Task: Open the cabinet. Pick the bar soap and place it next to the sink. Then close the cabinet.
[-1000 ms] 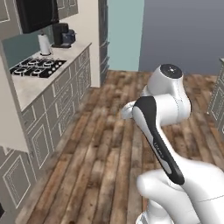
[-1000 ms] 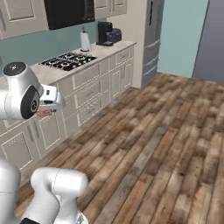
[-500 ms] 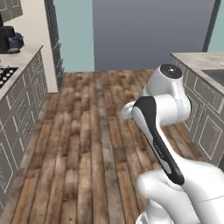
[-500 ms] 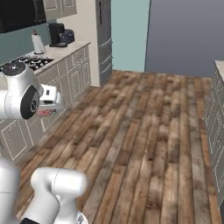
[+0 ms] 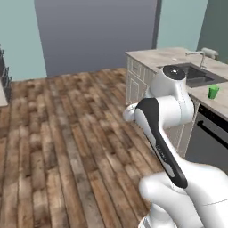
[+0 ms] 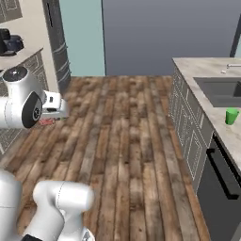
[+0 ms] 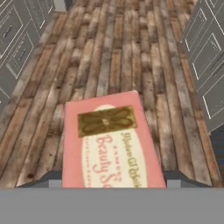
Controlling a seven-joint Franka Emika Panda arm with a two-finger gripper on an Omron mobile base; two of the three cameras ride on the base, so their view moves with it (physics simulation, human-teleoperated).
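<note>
The bar soap [image 7: 107,140] is a pink box with a gold emblem and "Beauty" lettering. It sits between the fingertips of my gripper [image 7: 113,177], which is shut on it above the wood floor. In the right base view the gripper [image 6: 51,117] hangs at the left at about counter height, with a bit of pink soap [image 6: 45,122] showing under the hand. The sink [image 5: 196,75] is a dark basin set in the pale stone counter on the right, also seen as the sink [image 6: 221,89]. The cabinet is out of view.
A green cup [image 5: 214,92] stands on the counter near the sink. A dark dishwasher front [image 6: 221,183] sits below the counter. Grey drawer fronts [image 7: 205,65] line both sides. A dark fridge [image 6: 56,33] stands at the back left.
The whole picture has swung as the base turned: the stove counter has slid out on the left and the sink counter has come in on the right. The gripper still holds the soap.
</note>
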